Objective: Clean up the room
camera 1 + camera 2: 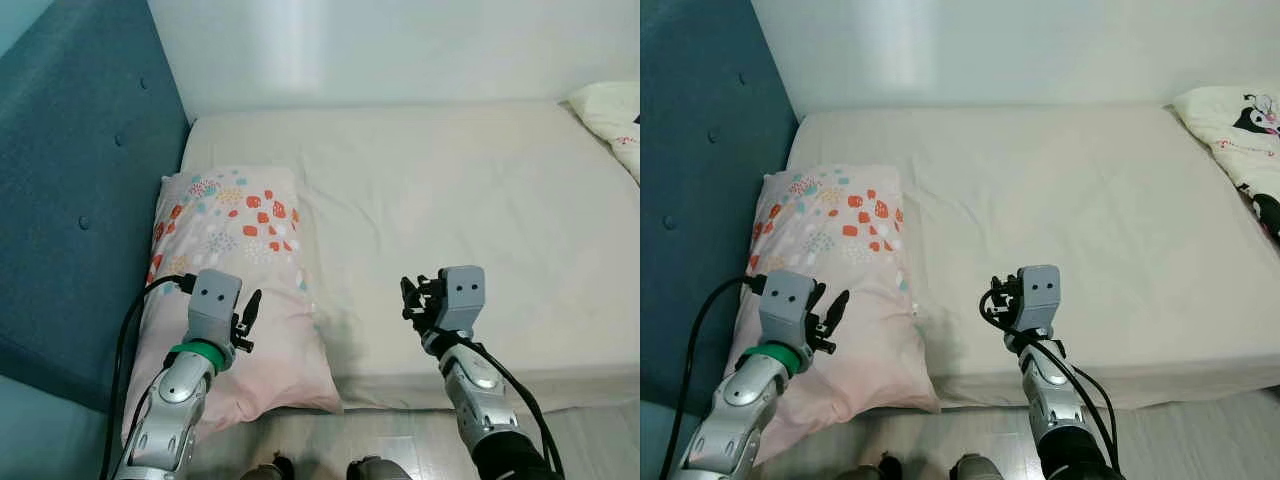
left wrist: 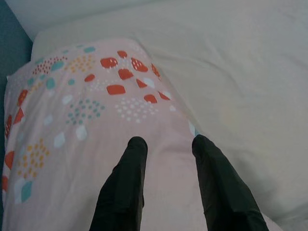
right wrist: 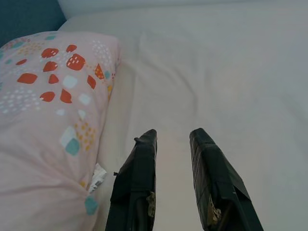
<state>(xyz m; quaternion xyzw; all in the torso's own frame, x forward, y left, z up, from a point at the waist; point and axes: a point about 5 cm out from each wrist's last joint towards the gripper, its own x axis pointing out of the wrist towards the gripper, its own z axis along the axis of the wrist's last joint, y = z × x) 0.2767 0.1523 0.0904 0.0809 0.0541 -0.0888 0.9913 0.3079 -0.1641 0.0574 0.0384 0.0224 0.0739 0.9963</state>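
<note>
**Bed largely tidy; pillow near the edge and far-corner bedding outstanding**

Head views: A pink fabric pillow printed with red, teal and yellow shapes (image 1: 235,300) is seen lying at the head end of the cream-sheeted mattress (image 1: 450,190), beside the teal padded headboard (image 1: 70,180). Its near corner overhangs the mattress edge. The sheet is smooth with faint creases. A cream quilt with a cartoon print (image 1: 1240,130) is bunched at the far right corner. The left gripper (image 1: 245,320) hovers above the pillow's near half; the right gripper (image 1: 412,300) is held over bare sheet, well apart from the pillow. Nothing is held by either.

Left wrist view: The two black fingers (image 2: 125,187) are spread, with soft pink cloth visible between them; contact cannot be confirmed.

Right wrist view: The fingers (image 3: 139,187) are parted over plain sheet, the pillow's seamed edge and a small white label (image 3: 97,177) just beside them.

Assessment: The pillow appears placed, though squaring it fully onto the mattress is judged outstanding, as is the quilt.
</note>
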